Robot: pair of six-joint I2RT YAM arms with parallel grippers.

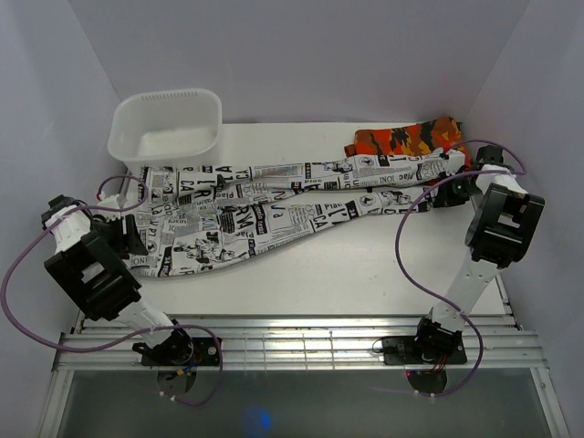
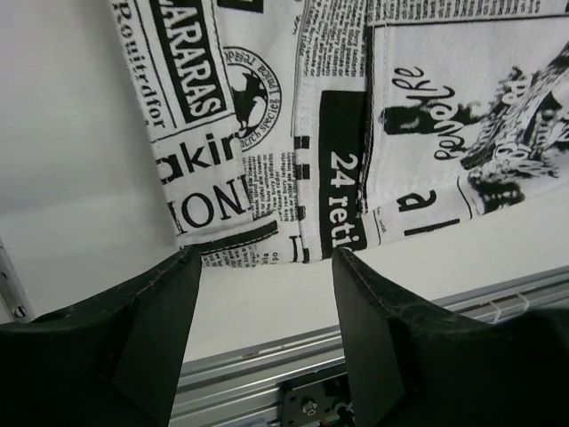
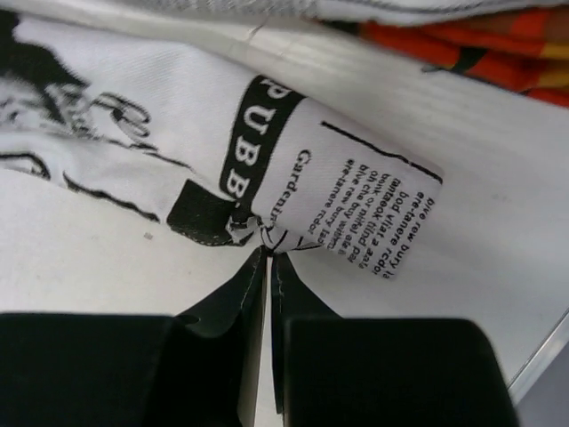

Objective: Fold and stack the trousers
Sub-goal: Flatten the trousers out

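Observation:
The trousers (image 1: 255, 214), white with black newspaper print, lie spread across the table, waist at the left, both legs reaching to the right. My left gripper (image 2: 267, 258) is open, its jaws apart just short of the waist hem (image 2: 267, 231), holding nothing. In the top view it sits at the trousers' left end (image 1: 123, 239). My right gripper (image 3: 268, 252) is shut on a pinched fold of a leg cuff (image 3: 338, 196), bunched at the fingertips. In the top view it is at the legs' right end (image 1: 456, 187).
A white plastic basket (image 1: 167, 128) stands at the back left, touching the waist end. An orange, red and black camouflage garment (image 1: 406, 139) lies folded at the back right, beside the upper leg. Aluminium rails (image 1: 292, 342) run along the near edge. Purple cables loop by both arms.

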